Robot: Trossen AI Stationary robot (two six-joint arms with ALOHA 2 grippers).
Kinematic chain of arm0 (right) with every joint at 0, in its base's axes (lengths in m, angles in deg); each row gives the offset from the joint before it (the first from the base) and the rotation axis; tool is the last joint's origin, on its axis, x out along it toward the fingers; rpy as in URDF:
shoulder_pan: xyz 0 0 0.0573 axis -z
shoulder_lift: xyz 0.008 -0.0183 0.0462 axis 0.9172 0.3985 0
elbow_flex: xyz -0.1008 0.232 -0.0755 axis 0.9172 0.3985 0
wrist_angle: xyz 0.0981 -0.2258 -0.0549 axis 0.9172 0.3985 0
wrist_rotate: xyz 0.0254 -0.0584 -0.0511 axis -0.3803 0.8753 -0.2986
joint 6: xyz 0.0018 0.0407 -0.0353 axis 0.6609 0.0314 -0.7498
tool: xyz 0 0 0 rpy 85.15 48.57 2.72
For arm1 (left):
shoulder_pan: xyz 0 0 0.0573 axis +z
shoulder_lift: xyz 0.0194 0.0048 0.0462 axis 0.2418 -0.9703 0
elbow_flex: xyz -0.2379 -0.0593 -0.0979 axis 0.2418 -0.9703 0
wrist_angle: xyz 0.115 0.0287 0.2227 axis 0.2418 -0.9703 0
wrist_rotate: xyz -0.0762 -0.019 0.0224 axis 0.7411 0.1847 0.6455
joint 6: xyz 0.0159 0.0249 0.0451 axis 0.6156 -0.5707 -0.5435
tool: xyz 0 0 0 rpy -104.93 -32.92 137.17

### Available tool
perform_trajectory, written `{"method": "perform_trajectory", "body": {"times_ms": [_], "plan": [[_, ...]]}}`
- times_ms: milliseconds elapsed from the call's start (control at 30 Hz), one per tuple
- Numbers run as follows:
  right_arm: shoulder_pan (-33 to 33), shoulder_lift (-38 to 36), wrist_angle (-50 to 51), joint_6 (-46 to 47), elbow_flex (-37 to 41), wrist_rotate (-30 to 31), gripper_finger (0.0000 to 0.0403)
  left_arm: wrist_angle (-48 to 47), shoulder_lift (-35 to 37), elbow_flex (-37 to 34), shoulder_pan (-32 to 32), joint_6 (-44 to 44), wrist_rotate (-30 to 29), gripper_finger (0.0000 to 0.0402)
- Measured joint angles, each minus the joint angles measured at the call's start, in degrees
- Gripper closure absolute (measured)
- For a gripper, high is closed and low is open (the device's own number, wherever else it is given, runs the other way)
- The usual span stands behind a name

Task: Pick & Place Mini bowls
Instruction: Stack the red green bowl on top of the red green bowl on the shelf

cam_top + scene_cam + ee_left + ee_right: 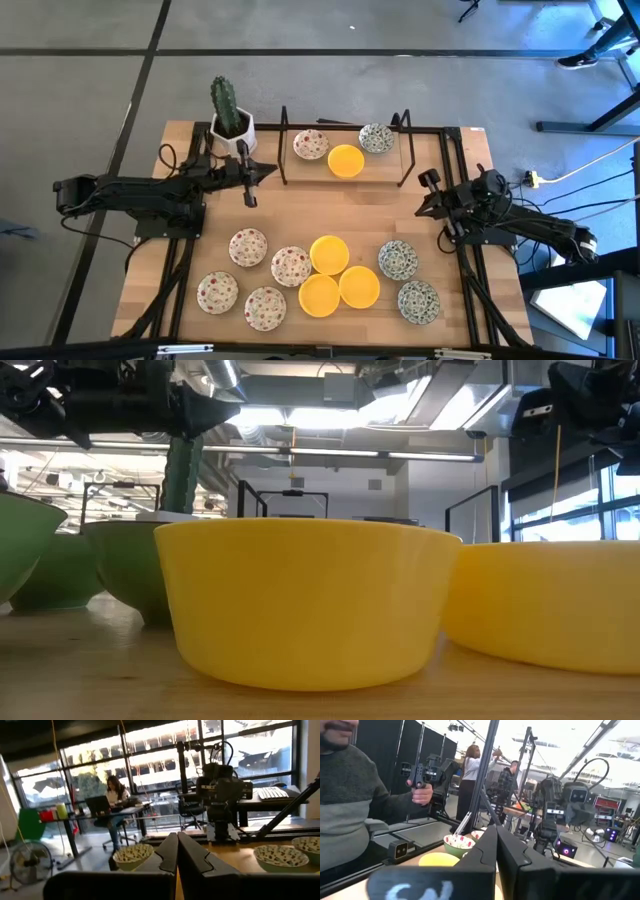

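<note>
Both arms are above the table and carry nothing: the left gripper [248, 196] has its fingers pressed together, and the right gripper [424, 204] has its fingers pressed together too. The step in hand seems to be the reach for a first bowl, so the fingers must spread before going down. I think a good way is to put one finger inside the rim and one outside, and to choose a bowl at the edge of the group, because the bowls lie very close and some touch. The mini bowls [330, 254] lie on the wooden table [440, 330] in front of both grippers, between them and below their height. Four are white with red speckles, three plain yellow, two with green-blue pattern. Three more rest in the black rack [405, 150] near the cactus pot [231, 128].
</note>
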Motion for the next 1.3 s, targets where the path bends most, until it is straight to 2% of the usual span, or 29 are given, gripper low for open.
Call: {"method": "perform_trajectory", "body": {"times_ms": [67, 167, 400, 533, 700, 867, 967, 1133, 1300], "plan": [[0.0, 0.0, -0.05, -0.02, 0.0, 0.04, 0.0399, -4.94, 0.01, 2.76, 0.0, 2.75, 1.33, 0.0399], [0.0, 0.0, -0.31, -0.01, 0.0, 0.76, 0.0399, -20.35, -0.09, 10.25, -0.45, 5.19, 4.19, 0.04], [0.0, 0.0, -0.03, 0.12, 0.0, 3.06, 0.0399, -68.76, -6.36, 32.51, -5.95, 9.61, -3.75, 0.0399], [0.0, 0.0, 0.85, 0.47, 0.0, 3.13, 0.0399, -85.61, -10.28, 38.79, -9.15, 13.1, -5.67, 0.0397], [0.0, 0.0, 1.31, 2.02, 0.0, 3.11, 0.0399, -95.02, -12.93, 42.11, -12.25, 14.0, -10.85, 0.0382], [0.0, 0.0, 1.31, 3.38, 0.0, 3.1, 0.0399, -99.3, -14.36, 42.15, -15.57, 15.78, -3.26, 0.0377], [0.0, 0.0, 1.31, 4.37, 0.0, 3.1, 0.0399, -100.47, -15.14, 42.15, -17.52, 19.08, -2.06, 0.0379], [0.0, 0.0, 1.78, 4.72, -0.02, 3.1, 0.0395, -101.35, -15.53, 42.15, -19.83, 25.64, -5.77, 0.0371], [0.0, 0.0, 2.3, 4.74, -0.02, 3.09, 0.0389, -101.44, -15.53, 42.12, -22.52, 28.33, -9.37, 0.0334]]}}
